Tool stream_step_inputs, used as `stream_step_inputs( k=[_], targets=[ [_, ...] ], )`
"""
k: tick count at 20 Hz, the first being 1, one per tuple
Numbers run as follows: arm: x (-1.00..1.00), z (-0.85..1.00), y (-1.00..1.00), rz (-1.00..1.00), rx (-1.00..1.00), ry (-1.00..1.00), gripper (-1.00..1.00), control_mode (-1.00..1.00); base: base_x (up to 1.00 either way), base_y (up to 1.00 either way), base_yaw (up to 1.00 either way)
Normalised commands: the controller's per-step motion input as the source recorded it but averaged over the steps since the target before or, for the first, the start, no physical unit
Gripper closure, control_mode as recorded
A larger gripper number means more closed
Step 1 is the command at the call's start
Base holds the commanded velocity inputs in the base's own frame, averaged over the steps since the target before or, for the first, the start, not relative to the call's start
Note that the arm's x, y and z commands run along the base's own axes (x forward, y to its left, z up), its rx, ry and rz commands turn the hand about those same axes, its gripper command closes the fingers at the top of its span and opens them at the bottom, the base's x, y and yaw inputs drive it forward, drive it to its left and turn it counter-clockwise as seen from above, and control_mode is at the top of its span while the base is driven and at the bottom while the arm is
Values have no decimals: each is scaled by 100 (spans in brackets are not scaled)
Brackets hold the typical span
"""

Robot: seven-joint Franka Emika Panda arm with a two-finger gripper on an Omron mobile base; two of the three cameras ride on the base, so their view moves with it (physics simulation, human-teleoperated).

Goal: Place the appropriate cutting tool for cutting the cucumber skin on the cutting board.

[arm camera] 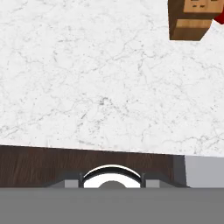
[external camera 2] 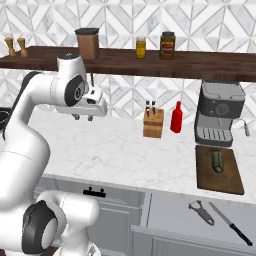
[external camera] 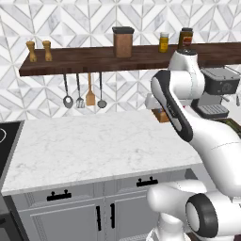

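1. Cutting board [external camera 2: 219, 172] lies at the right of the marble surface [external camera 2: 125, 150], carrying just the cucumber [external camera 2: 218, 160].
2. Peeler [external camera 2: 201, 212] and knife [external camera 2: 230, 223] lie in an open drawer [external camera 2: 165, 215] below, untouched; everything remains.
3. Hand [external camera 2: 83, 118] hovers well left, apparently empty; I cannot tell its opening.

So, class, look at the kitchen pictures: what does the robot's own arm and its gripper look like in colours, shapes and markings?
The glossy white robot arm is built of thick rounded segments with dark grey bands and round dark caps at the joints. It ends in a small white boxy two-finger gripper with short dark finger tips. No cables, labels or markings can be seen on it.
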Motion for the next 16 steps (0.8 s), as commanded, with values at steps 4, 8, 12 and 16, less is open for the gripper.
stream_step_inputs(
  k=[4,8,12,16],
  targets=[
    [-12,-8,-9,0,0,0,-100,-100,0,0,0],
    [-14,-38,-39,0,1,8,-100,-100,0,0,0],
    [-70,-26,-100,0,1,0,-100,-100,0,0,0],
    [-58,-27,-100,0,0,1,-100,-100,0,0,0]
  ],
)
